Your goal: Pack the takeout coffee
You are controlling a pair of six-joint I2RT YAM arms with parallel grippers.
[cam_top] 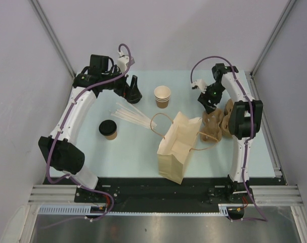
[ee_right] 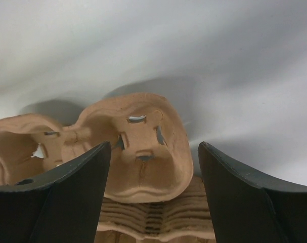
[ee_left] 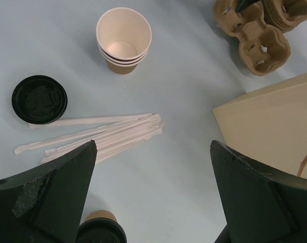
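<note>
Overhead and wrist views of a pale blue table (cam_top: 128,157) with two arms mounted at its near edge. The takeout coffee (cam_top: 108,129), a small brown cup closed with a black lid, is seen upright on the left half of the table. It is set apart from the paper bag (cam_top: 173,149) and just beside the near ends of a bundle of wrapped straws (cam_top: 130,115).

The bag is placed near the middle of the table, with its handles at the far end. A stack of lidless cups (cam_top: 162,96) is shown upright beyond the bag. A loose black lid (ee_left: 39,99) is seen flat on the table next to the straws in the left wrist view.

The left gripper (ee_left: 153,146) is held above the straws. Its jaws are spread wide and nothing is held between them.

The right gripper (ee_right: 154,144) is positioned at a stack of moulded pulp cup carriers (cam_top: 216,124), which lies right of the bag. Its jaws are parted on either side of one cup well of a single carrier beside the stack. No grip on the carrier is seen.
</note>
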